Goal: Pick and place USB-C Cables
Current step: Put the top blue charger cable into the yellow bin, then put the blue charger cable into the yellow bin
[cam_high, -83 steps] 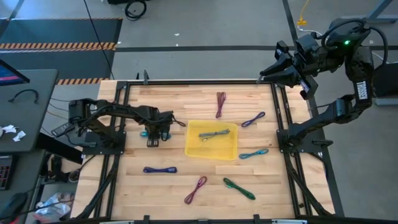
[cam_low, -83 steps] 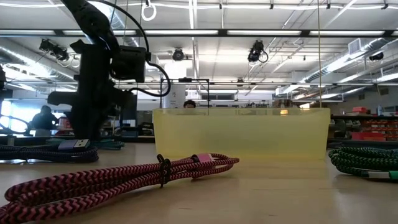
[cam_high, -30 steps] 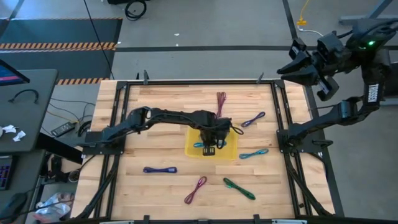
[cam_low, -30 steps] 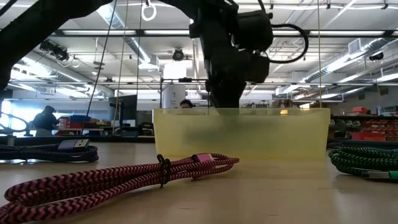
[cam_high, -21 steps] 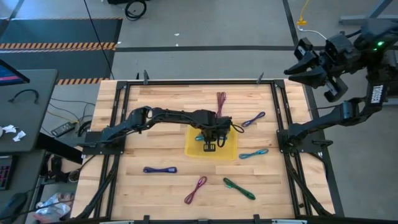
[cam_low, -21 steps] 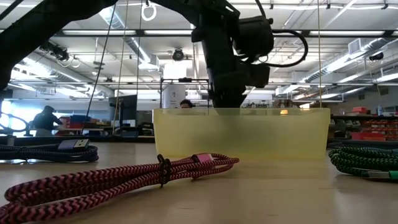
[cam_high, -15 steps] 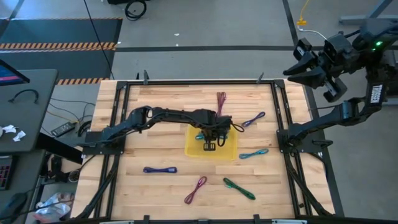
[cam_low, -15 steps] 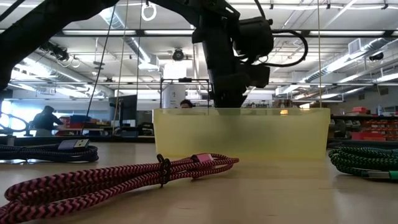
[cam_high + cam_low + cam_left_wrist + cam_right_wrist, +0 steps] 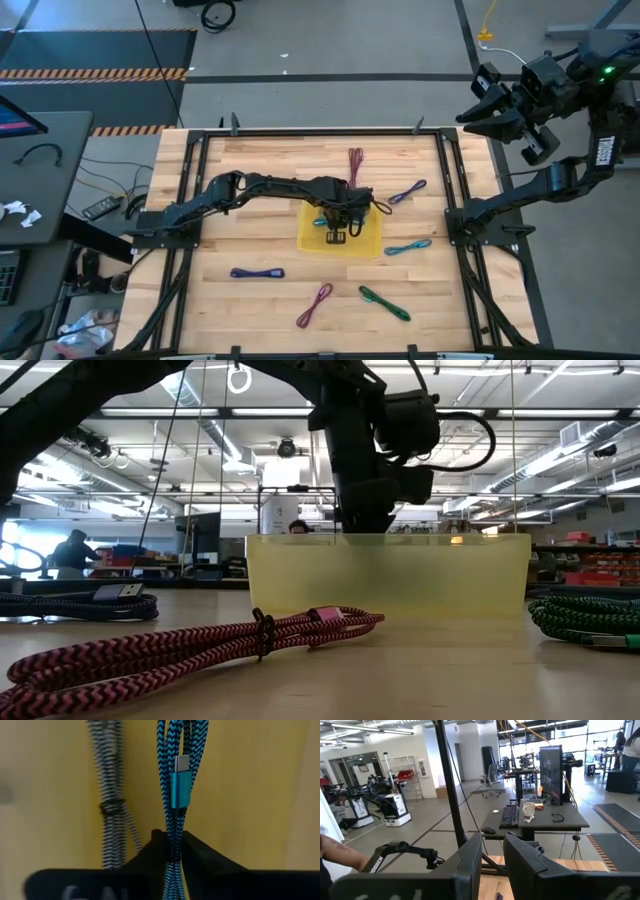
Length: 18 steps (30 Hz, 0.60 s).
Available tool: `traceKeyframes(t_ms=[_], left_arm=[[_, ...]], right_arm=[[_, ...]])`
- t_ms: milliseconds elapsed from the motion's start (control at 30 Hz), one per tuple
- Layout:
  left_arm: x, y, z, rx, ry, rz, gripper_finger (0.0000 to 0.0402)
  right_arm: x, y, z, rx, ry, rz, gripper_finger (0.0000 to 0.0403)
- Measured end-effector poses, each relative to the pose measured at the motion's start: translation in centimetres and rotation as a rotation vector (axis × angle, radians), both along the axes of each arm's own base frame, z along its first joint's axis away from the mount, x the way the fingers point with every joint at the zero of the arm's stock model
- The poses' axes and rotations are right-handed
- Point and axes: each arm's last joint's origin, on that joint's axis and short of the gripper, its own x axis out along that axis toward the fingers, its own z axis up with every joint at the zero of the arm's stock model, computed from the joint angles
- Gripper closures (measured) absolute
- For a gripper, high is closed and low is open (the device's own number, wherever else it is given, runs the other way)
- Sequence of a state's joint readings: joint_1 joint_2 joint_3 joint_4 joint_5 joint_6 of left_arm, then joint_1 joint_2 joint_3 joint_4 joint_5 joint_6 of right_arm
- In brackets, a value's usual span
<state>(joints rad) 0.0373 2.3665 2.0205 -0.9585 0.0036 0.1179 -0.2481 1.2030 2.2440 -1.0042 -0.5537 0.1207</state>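
Observation:
My left gripper [image 9: 338, 228] hangs over the square yellow tray [image 9: 372, 240], shut on a teal-blue USB-C cable [image 9: 177, 775]. A grey cable [image 9: 112, 805] lies on the tray floor beside it. In the low view the left gripper [image 9: 366, 520] dips behind the tray's near wall [image 9: 388, 575]. Flat on the wood lie a maroon cable [image 9: 355, 165], a purple one [image 9: 407, 192], a teal one [image 9: 407, 247], a green one [image 9: 385, 303], a magenta one [image 9: 314, 305] and a dark purple one [image 9: 257, 272]. My right gripper [image 9: 472, 110] is open, raised past the table's far right corner. My left gripper pinches the teal-blue cable bundle between its two fingers [image 9: 200, 852], across the doubled strands [image 9: 173, 847] a little behind the metal plug [image 9: 180, 785]. The fingers come from above, pointing down into the tray. Whether the cable's free end touches the tray floor, I cannot tell.
Black frame rails run along the table's left [image 9: 185, 215] and right [image 9: 455, 215] sides. In the low view the magenta cable [image 9: 190, 645] lies close in front, the green one [image 9: 585, 620] at the right, the dark one [image 9: 80, 603] at the left. A person's forearm [image 9: 335, 852] shows beyond the table.
The left gripper has shut on the teal-blue cable and carried it from the table's left side to the tray. The right arm has drawn a little farther to the right, away from the table.

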Motion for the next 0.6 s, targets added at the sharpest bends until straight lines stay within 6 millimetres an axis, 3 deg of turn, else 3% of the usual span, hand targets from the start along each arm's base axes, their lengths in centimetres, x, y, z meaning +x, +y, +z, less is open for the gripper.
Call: traceKeyframes(t_ms=[133, 233, 467, 600], left_arm=[[0.0, -0.7, 0.0, 0.006, -0.001, -0.045, 0.0280], [0.1, -0.7, 0.1, 0.011, -0.007, -0.048, 0.0265], [0.1, 0.0, 0.2, 0.006, -0.008, -0.011, 0.0279], [0.4, 0.5, 2.1, -0.005, -0.033, 0.042, 0.0294]], right_arm=[[0.0, 0.0, 0.0, 0.000, 0.000, 0.000, 0.0317], [0.0, 0.0, 0.0, 0.000, 0.000, 0.000, 0.0317], [0.0, 0.0, 0.0, 0.000, 0.000, 0.000, 0.0317], [0.0, 0.0, -0.4, 0.009, 0.039, -0.001, 0.0317]])
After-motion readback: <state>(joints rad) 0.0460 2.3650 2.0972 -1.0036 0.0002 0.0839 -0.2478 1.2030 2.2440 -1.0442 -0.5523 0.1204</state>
